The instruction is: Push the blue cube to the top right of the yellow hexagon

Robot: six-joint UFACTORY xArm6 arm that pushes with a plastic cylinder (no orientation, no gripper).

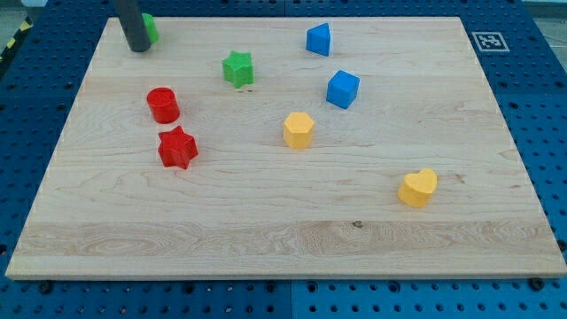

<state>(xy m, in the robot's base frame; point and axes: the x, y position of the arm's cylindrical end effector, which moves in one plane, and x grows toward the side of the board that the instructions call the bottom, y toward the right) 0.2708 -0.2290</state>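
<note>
The blue cube (pixel 343 89) lies on the wooden board, up and to the right of the yellow hexagon (pixel 299 129), a short gap apart. My tip (pixel 137 49) stands at the board's top left corner, far to the left of both blocks, touching or just in front of a green block (pixel 151 28) that it partly hides.
A second blue block (pixel 319 40), wedge-like, lies above the cube. A green star (pixel 237 68) is at top centre. A red cylinder (pixel 163 105) and a red star (pixel 177 147) are at left. A yellow heart (pixel 418 188) is at lower right. The board (pixel 266 239) sits on a blue pegboard.
</note>
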